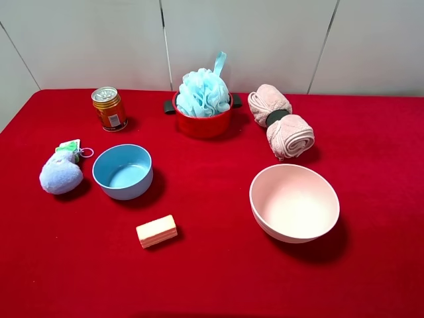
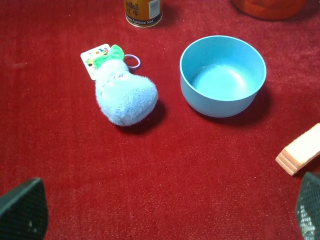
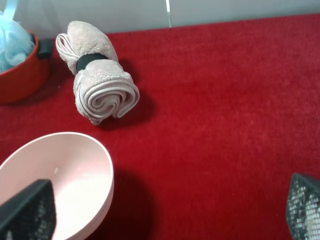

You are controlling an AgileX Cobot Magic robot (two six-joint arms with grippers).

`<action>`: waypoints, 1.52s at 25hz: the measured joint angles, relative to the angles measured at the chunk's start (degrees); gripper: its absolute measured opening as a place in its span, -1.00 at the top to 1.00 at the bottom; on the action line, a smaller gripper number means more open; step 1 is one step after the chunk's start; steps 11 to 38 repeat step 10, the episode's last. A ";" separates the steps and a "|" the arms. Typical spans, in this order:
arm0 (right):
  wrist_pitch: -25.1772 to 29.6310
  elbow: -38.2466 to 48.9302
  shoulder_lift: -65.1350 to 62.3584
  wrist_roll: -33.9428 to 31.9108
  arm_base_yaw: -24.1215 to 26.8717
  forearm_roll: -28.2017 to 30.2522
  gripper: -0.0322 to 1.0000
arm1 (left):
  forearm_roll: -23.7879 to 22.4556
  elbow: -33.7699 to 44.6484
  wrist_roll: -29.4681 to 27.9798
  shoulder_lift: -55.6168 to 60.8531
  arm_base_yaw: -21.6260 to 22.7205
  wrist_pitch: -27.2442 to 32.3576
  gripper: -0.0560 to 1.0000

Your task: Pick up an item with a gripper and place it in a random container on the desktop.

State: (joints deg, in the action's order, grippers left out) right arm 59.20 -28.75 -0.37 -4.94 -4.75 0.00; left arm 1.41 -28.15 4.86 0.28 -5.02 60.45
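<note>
The light blue mesh loofah [image 1: 202,93] sits inside the small red pot [image 1: 202,124] at the back middle of the red table, its ribbon loop sticking up. Loofah [image 3: 12,42] and pot [image 3: 22,75] also show at the edge of the right wrist view. Neither gripper shows in the exterior high view. My left gripper [image 2: 165,215] is open and empty above the table near the plush toy and blue bowl. My right gripper [image 3: 165,210] is open and empty short of the pink bowl.
A lavender plush toy [image 1: 61,173] and a light blue bowl [image 1: 122,171] stand at the left. A pink bowl [image 1: 294,202] is front right, a rolled pink towel [image 1: 281,122] behind it. A can [image 1: 109,109] is back left, a peach block [image 1: 157,231] in front.
</note>
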 joint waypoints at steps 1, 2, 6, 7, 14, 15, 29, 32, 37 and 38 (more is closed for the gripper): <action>0.00 0.00 0.00 0.00 0.00 0.00 -0.40 | 0.00 0.00 0.00 0.00 0.00 0.00 -0.99; 0.00 0.00 0.00 0.00 0.00 0.00 -0.40 | 0.00 0.00 0.00 0.00 0.00 0.00 -0.99; 0.00 0.00 0.00 0.00 0.00 0.00 -0.40 | 0.00 0.00 0.00 0.00 0.00 0.00 -0.99; 0.00 0.00 0.00 0.00 0.00 0.00 -0.40 | 0.00 0.00 0.00 0.00 0.00 0.00 -0.99; 0.00 0.00 0.00 0.00 0.00 0.00 -0.40 | 0.00 0.00 0.00 0.00 0.00 0.00 -0.99; 0.00 0.00 0.00 0.00 0.00 0.00 -0.40 | 0.00 0.00 0.00 0.00 0.00 0.00 -0.99; 0.00 0.00 0.00 0.00 0.00 0.00 -0.40 | 0.00 0.00 0.00 0.00 0.00 0.00 -0.99; 0.00 0.00 0.00 0.00 0.00 0.00 -0.40 | 0.00 0.00 0.00 0.00 0.00 0.00 -0.99; 0.00 0.00 0.00 0.00 0.00 0.00 -0.40 | 0.00 0.00 0.00 0.00 0.00 0.00 -0.99; 0.00 0.00 0.00 0.00 0.00 0.00 -0.40 | 0.00 0.00 0.00 0.00 0.00 0.00 -0.99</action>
